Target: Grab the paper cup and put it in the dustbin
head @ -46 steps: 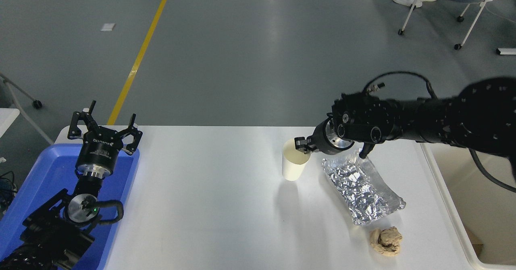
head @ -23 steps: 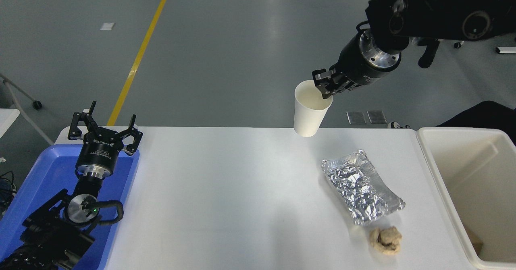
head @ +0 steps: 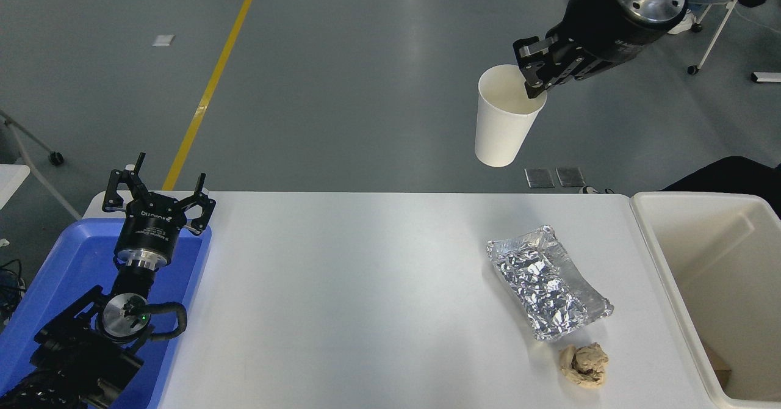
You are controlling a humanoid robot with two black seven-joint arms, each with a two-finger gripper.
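Observation:
The white paper cup [head: 502,122] hangs upright high above the table's far edge, its cream inside showing. My right gripper [head: 532,74] comes in from the top right and is shut on the cup's rim at its right side. The cream-white dustbin [head: 683,311] stands off the table's right end, well below and to the right of the cup. My left gripper [head: 157,200] is parked open over the blue tray at the lower left.
A crumpled silver foil bag [head: 546,290] lies on the white table [head: 341,299] at the right, with a tan paper wad [head: 584,364] just in front of it. A blue plastic tray [head: 67,275] sits at the left edge. Chair legs [head: 711,36] stand on the floor beyond.
The right gripper has lifted the cup off the table, first straight up, then higher and a little to the right. The left arm has not moved.

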